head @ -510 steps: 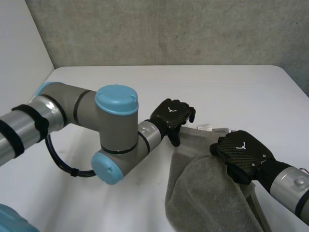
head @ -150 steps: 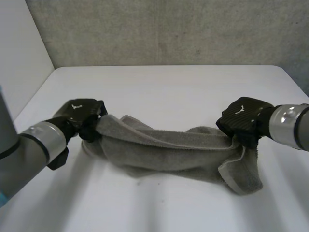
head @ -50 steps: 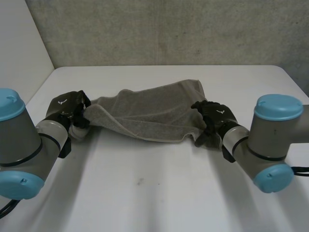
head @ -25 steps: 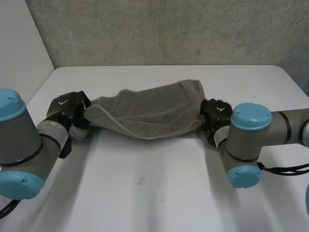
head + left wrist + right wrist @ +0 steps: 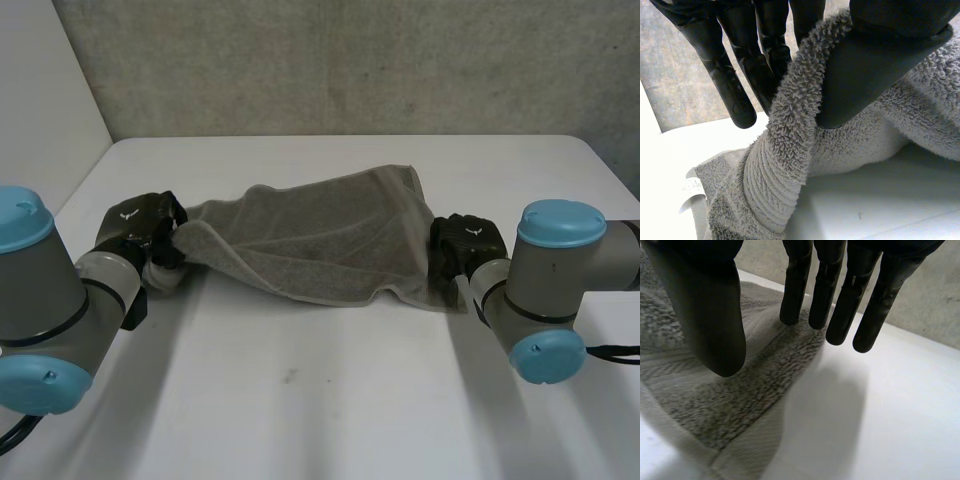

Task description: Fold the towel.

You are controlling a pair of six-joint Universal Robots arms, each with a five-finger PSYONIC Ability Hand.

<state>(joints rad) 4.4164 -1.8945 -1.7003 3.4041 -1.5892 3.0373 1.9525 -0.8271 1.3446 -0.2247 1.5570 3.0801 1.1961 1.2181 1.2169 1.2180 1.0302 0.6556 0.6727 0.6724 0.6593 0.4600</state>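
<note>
A grey towel (image 5: 310, 240) lies stretched across the white table (image 5: 330, 400) between my two hands. My left hand (image 5: 140, 228) is shut on the towel's left end. In the left wrist view its thumb (image 5: 865, 65) presses a rolled fold of the towel (image 5: 785, 165) against the fingers. My right hand (image 5: 462, 245) rests at the towel's right edge and is open. In the right wrist view its straight fingers (image 5: 840, 300) hang just above the towel's (image 5: 715, 390) hem and hold nothing.
A grey wall (image 5: 350, 60) runs behind the table's far edge. The towel's white label (image 5: 690, 189) lies on the table below my left hand. Both arms' grey elbows with blue caps stand near the table's front, left (image 5: 30, 330) and right (image 5: 545, 300).
My right hand has let go of the towel's right end and come down close to the table. That end now lies rumpled on the table. The left hand has shut on the towel and moved to the left.
</note>
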